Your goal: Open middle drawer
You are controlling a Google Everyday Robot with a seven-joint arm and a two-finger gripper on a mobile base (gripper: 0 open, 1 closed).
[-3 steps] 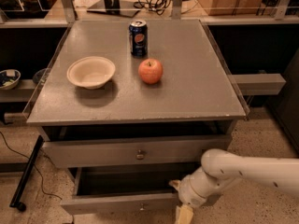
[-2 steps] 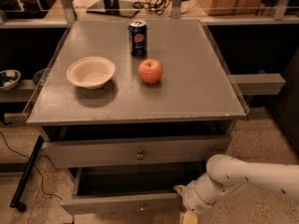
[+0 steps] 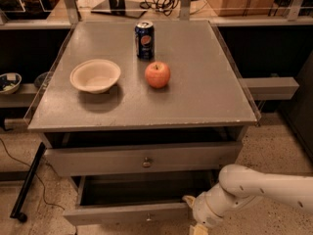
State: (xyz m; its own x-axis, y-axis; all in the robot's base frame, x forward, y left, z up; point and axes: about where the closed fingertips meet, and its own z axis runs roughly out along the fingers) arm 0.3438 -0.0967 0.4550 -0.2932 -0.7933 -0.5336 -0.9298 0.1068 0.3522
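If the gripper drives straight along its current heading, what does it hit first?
The gripper, at the right front corner of the open middle drawer, points down and to the left, towards the drawer front's right end. That end of the front lies in that line; likely the first hit, unconfirmed.

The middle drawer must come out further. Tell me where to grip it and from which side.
Best grip the small round knob at the centre of the middle drawer's flat front, coming straight in from the front: nothing else protrudes. The gripper sits right of that knob, at the front's right end.
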